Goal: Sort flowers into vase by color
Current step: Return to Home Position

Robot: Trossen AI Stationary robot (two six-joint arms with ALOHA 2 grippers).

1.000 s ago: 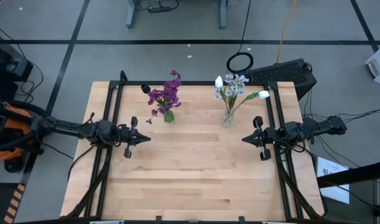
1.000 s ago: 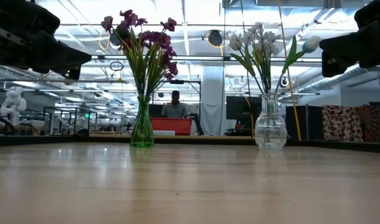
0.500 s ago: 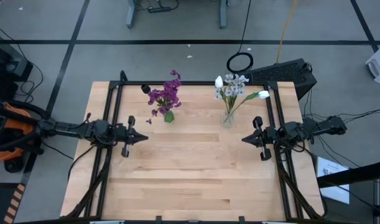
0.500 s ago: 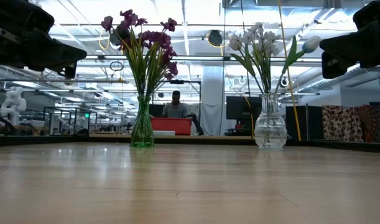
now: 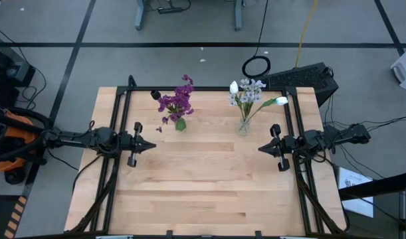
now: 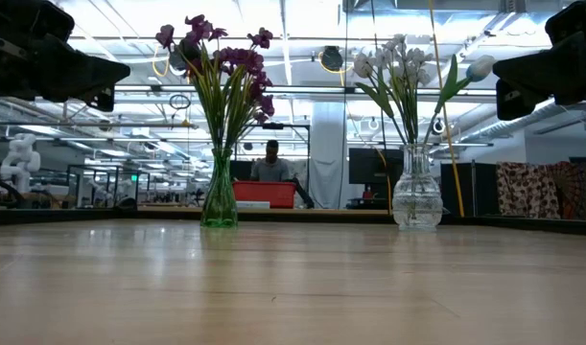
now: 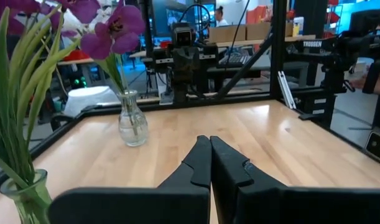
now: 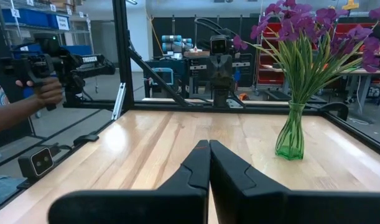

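Both pincers are closed and empty: we note the left pincer (image 5: 151, 145) and right pincer (image 5: 261, 148) facing each other across the table (image 5: 203, 192), clear of both vases. The purple flowers (image 5: 176, 101) stand in the green vase (image 5: 181, 124) and the white flowers (image 5: 248, 93) in the transparent vase (image 5: 243, 126).

The risk we judge: one white tulip (image 5: 280, 101) leans out toward the right arm. A wide swing there could clip it and tip the vase.

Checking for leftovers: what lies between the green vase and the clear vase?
Nothing; the high view shows bare table between green vase and clear vase.
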